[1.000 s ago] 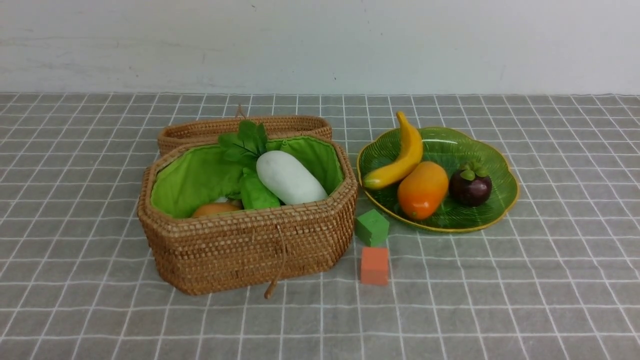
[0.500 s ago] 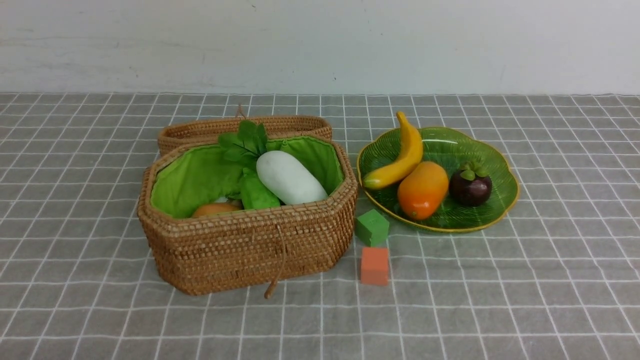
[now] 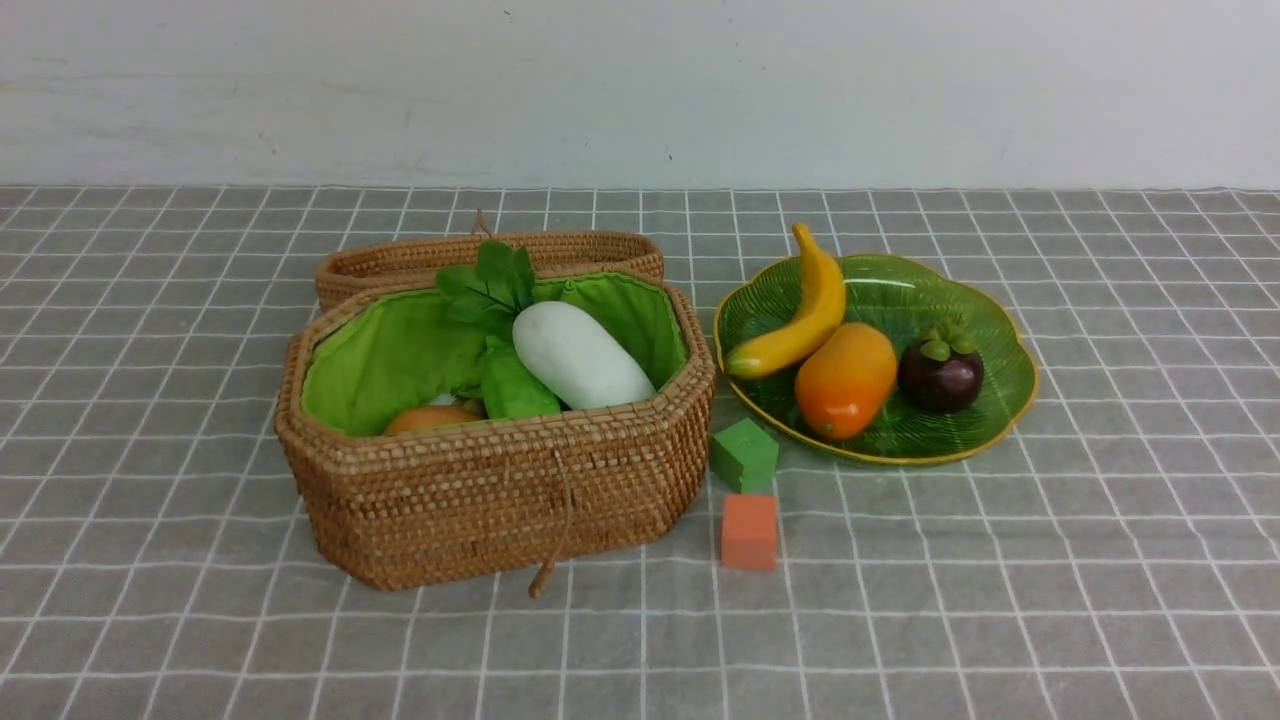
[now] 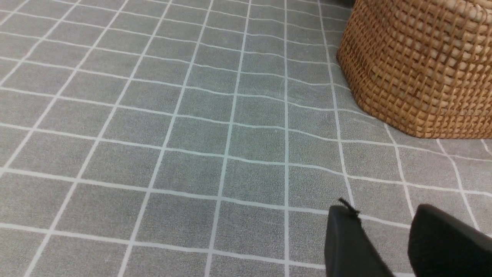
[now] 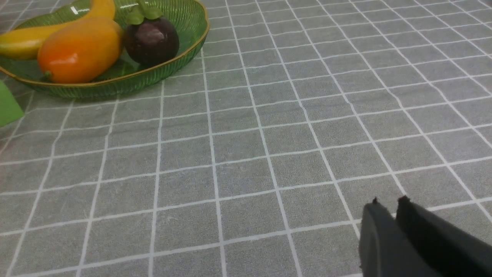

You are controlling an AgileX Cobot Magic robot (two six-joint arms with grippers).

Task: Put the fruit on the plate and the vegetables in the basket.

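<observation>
Fruit point(image 3: 846, 378) sorted on plate point(image 3: 1000, 400), centre-right | vegetables point(image 3: 578, 355) in basket point(image 3: 480, 500) | left tool point(image 4: 384, 246) parted, empty | right tool point(image 5: 392, 215) nearly closed, empty.

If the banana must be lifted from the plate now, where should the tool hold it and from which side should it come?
Probably the banana's middle, coming from above. It lies curved across the plate's left part, its far tip over the rim. Its near end lies close beside the mango, so set the fingers across the narrow width, away from that end.
</observation>
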